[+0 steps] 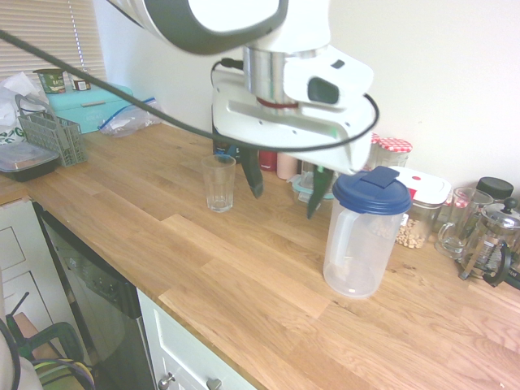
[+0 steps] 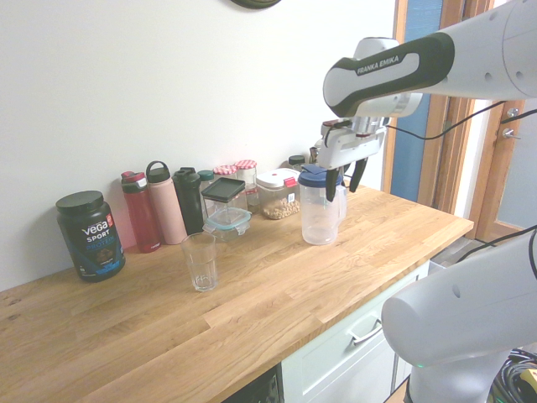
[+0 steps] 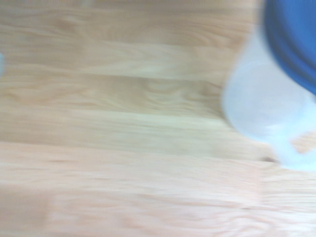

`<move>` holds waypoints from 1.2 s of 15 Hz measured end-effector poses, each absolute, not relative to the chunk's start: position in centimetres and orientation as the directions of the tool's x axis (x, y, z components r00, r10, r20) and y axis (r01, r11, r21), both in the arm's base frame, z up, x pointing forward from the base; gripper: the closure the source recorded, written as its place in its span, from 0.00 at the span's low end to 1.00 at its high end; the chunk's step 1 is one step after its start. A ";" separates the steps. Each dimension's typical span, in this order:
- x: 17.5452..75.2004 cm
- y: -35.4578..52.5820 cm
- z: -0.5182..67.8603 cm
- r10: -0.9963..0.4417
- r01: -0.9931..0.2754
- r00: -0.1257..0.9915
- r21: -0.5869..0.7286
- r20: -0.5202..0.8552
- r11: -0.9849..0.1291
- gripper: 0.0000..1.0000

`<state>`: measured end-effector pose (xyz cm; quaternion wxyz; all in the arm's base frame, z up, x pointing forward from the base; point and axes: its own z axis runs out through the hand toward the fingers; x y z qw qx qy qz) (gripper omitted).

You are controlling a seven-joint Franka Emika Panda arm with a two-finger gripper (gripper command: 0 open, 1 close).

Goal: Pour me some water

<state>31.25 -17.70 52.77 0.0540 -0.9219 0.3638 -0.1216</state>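
Translucent plastic pitcher [image 1: 360, 244] with dark blue lid, upright on oak-plank worktop [image 1: 244, 268], well apart from clear ribbed glass [image 1: 218, 183]. Open, empty gripper [image 1: 284, 185] hovering beside pitcher's lid. Black tub [image 2: 91, 234] labelled "vega SPORT". Blurred pitcher and woodgrain in wrist view.

My gripper [image 2: 345, 180] hangs fingers-down and spread apart, empty, right at the blue lid of the clear pitcher [image 2: 320, 214] on the wooden counter [image 2: 277, 294], with the empty glass [image 2: 200, 261] standing well away from me, near a row of bottles [image 2: 164, 204].
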 end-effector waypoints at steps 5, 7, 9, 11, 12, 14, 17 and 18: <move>32.1 -20.2 49.2 -0.706 -0.639 0.640 -0.300 0.303 -0.708 0.00; 33.4 -20.9 47.5 -0.726 -0.649 0.613 -0.327 0.310 -0.687 0.00; 34.5 -21.5 46.0 -0.736 -0.661 0.605 -0.323 0.306 -0.677 1.00; 35.6 -22.4 45.1 -0.744 -0.670 0.593 -0.324 0.308 -0.668 1.00; 36.1 -22.8 44.8 -0.745 -0.671 0.591 -0.325 0.308 -0.667 1.00; 37.4 -23.3 44.7 -0.746 -0.672 0.591 -0.326 0.305 -0.665 1.00; 38.2 -23.5 45.0 -0.740 -0.666 0.597 -0.323 0.310 -0.672 1.00; 38.3 -23.5 45.1 -0.738 -0.664 0.598 -0.323 0.311 -0.674 1.00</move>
